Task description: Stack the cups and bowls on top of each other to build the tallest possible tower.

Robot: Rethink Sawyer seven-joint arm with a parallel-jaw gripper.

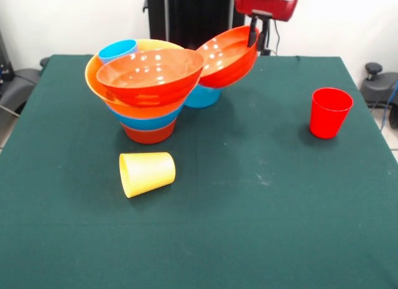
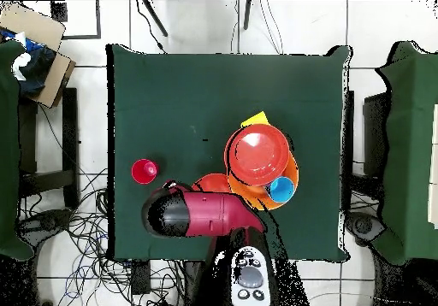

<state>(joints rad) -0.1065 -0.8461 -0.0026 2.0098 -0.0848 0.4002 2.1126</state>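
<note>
The tower stands left of centre: a small red-orange bowl [image 1: 149,133] at the bottom, a blue bowl [image 1: 144,122], the huge orange bowl [image 1: 93,74] and a wide red-orange bowl [image 1: 149,74] on top. A light blue cup [image 1: 117,50] sits in the orange bowl's back. Beside the tower, a second wide red-orange bowl [image 1: 225,56] tilts over a small blue bowl [image 1: 202,96]. My gripper [image 1: 253,37] is shut on its raised rim. A yellow cup [image 1: 147,173] lies on its side in front. A red cup [image 1: 329,112] stands upright at the right.
A green cloth covers the table [image 1: 249,227]. From overhead, the red arm [image 2: 197,214] hides part of the tilted bowl [image 2: 214,183], between the red cup [image 2: 144,171] and the tower [image 2: 257,153]. Cables and chairs ring the table.
</note>
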